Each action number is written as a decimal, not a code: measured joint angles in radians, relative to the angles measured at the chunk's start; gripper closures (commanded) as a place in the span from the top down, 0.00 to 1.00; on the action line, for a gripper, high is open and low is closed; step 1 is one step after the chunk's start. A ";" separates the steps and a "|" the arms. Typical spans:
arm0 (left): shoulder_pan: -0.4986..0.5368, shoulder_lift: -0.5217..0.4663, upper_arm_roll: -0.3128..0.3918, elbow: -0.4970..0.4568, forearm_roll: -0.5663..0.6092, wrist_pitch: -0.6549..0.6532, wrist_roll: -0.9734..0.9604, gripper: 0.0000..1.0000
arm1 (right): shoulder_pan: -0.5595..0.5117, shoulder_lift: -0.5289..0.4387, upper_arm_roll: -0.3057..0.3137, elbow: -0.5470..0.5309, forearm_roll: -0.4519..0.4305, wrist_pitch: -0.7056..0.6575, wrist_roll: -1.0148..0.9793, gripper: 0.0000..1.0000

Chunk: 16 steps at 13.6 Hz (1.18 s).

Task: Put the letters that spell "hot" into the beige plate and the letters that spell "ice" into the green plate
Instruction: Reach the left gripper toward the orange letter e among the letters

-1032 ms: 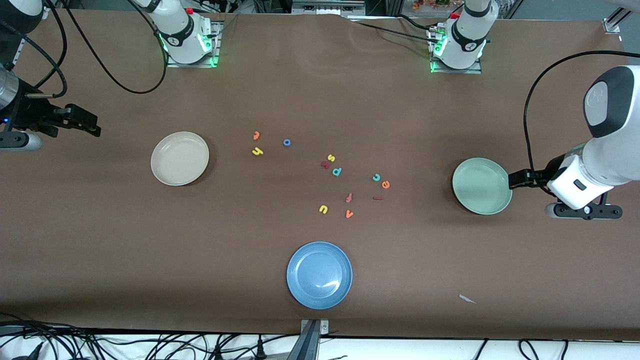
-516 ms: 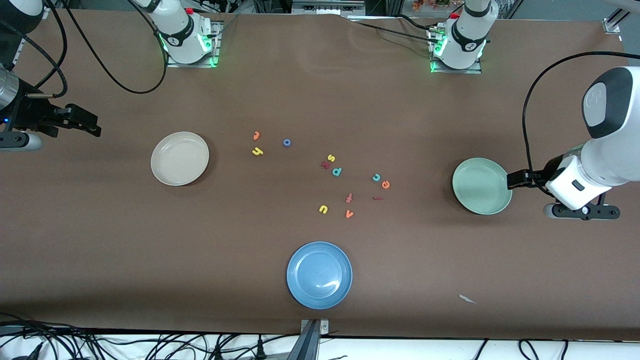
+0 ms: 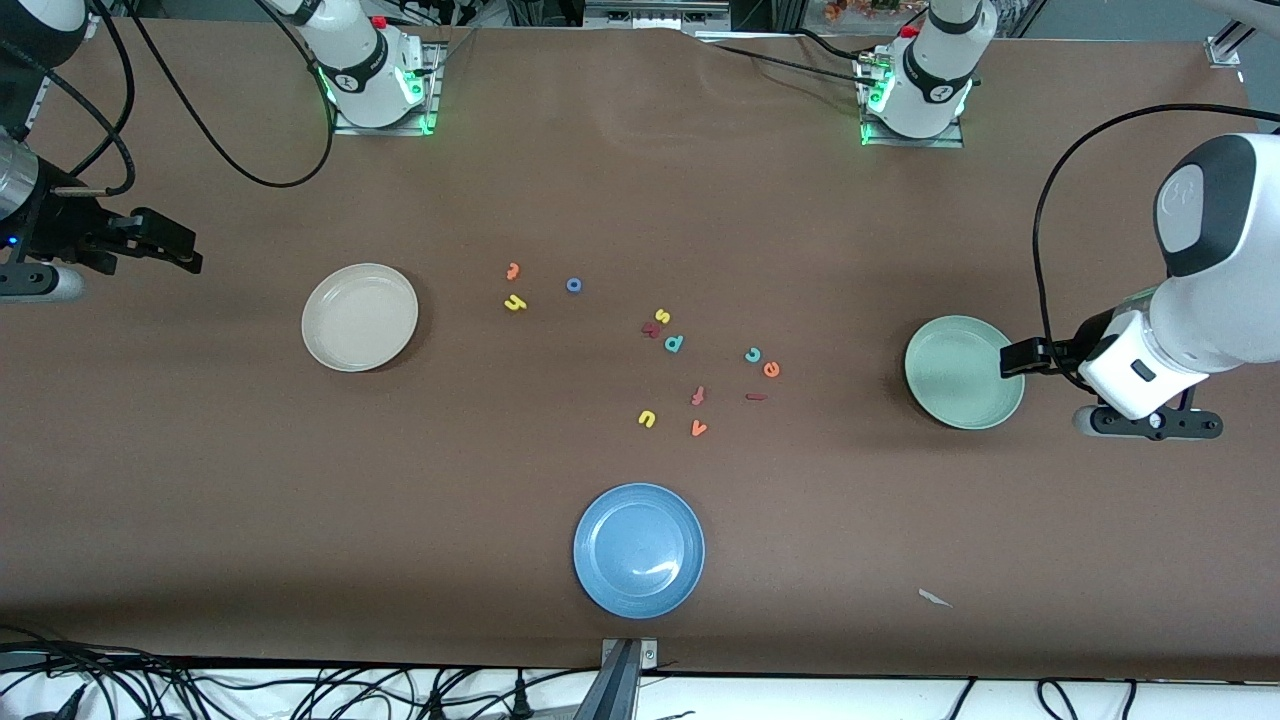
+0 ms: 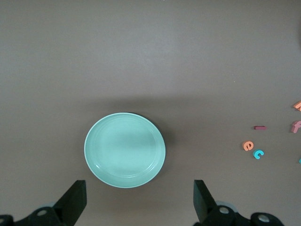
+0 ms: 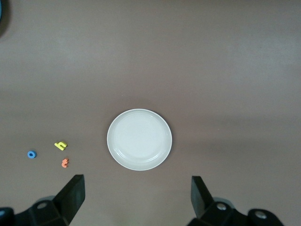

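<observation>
Front view: the round cream-beige plate (image 3: 359, 317) lies toward the right arm's end of the brown table (image 3: 640, 180), the round pale green plate (image 3: 963, 372) toward the left arm's end. Between them lie the foam letters: yellow "h" (image 3: 515, 303), blue "o" (image 3: 574, 285), orange "t" (image 3: 512, 270), teal "c" (image 3: 753, 354), orange "e" (image 3: 771, 369) and what appears to be the dark red "i" (image 3: 756, 397).

Left wrist view: the left claw (image 4: 139, 200) hangs released over the green plate's edge.

Right wrist view: the right claw (image 5: 138, 197) hangs released, empty.

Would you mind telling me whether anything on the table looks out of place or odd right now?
One thing: a small pale scrap lies alone on the table, toward the left arm's end, nearer the front camera than the green plate; it looks like stray debris.
</observation>
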 measured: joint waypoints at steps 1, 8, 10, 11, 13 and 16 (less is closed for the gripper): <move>-0.011 0.002 -0.002 0.000 0.000 0.000 -0.023 1.00 | 0.000 0.000 0.000 0.000 0.000 0.000 0.000 1.00; -0.173 0.082 -0.009 -0.007 -0.017 0.078 -0.389 1.00 | 0.000 0.000 0.000 0.000 0.000 -0.001 0.000 1.00; -0.226 0.123 -0.010 -0.015 -0.036 0.117 -0.507 1.00 | 0.000 0.000 0.000 0.000 0.000 -0.001 0.000 1.00; -0.254 0.144 -0.011 -0.028 -0.038 0.146 -0.563 1.00 | 0.001 0.000 0.001 0.000 0.000 -0.001 0.000 1.00; -0.301 0.178 -0.011 -0.077 -0.038 0.251 -0.679 1.00 | 0.001 0.001 0.001 -0.001 0.000 -0.001 0.000 1.00; -0.340 0.199 -0.011 -0.183 -0.038 0.404 -0.822 1.00 | 0.001 0.001 0.001 -0.001 0.000 -0.001 0.000 1.00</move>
